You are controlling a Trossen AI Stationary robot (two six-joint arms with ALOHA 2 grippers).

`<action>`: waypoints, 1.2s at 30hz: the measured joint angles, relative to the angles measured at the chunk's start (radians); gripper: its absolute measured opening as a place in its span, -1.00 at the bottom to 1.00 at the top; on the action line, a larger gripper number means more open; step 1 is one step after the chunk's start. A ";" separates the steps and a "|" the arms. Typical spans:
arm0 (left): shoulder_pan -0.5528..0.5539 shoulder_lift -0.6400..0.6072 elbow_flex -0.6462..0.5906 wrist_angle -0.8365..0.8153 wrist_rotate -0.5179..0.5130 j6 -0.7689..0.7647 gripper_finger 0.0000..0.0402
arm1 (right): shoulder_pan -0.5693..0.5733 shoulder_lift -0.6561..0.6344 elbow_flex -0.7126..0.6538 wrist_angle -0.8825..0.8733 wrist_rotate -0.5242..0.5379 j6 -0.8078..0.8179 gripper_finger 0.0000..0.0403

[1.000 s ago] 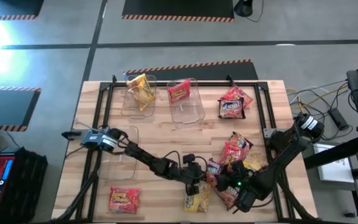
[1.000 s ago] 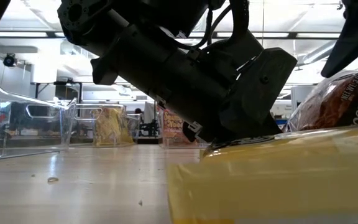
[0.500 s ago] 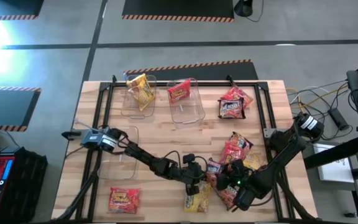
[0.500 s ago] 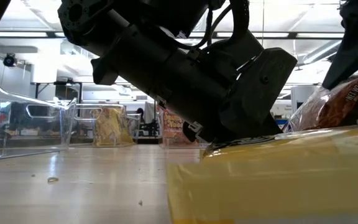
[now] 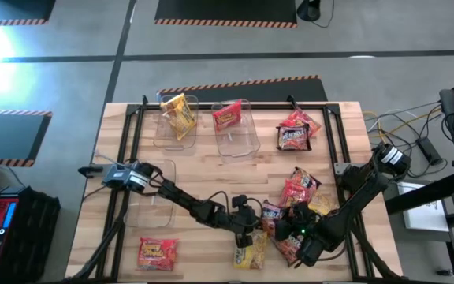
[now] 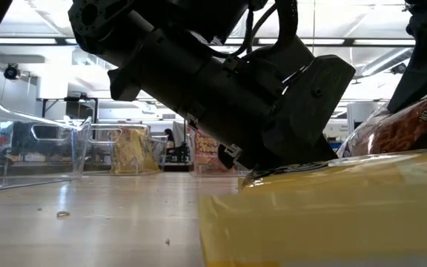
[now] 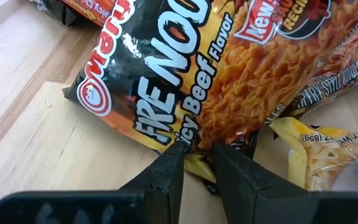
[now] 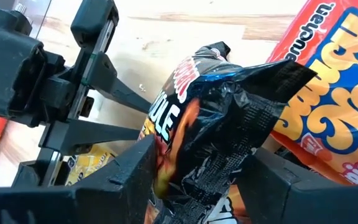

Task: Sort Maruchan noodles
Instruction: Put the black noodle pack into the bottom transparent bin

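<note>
Bright, even overhead light; ceiling strips (image 6: 43, 28) glare in low view; nearest yellow packet (image 6: 325, 208) blurred; surface (image 5: 211, 177) shadows soft.

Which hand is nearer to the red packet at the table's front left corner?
Left. The left hand sits right of the red packet; the right hand is farther right.

Non-task items on and around wooden table (image 5: 203, 177)

Two clear bins (image 5: 239, 130) near far edge; third clear bin (image 5: 152, 189) by left edge. Black frame (image 5: 128, 142) rims tabletop. Striped floor tape (image 5: 243, 82) beyond far edge; cables (image 5: 416, 126) off right edge.
</note>
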 joint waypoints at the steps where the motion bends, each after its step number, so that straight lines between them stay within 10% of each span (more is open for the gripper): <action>1: 0.000 0.000 0.000 0.001 0.000 0.000 -0.65 | 0.000 0.000 0.000 0.000 0.000 -0.008 -0.08; 36: -0.046 -0.167 0.000 -0.294 -0.012 0.045 -0.65 | 0.000 0.000 -0.003 0.001 0.007 -0.395 -0.43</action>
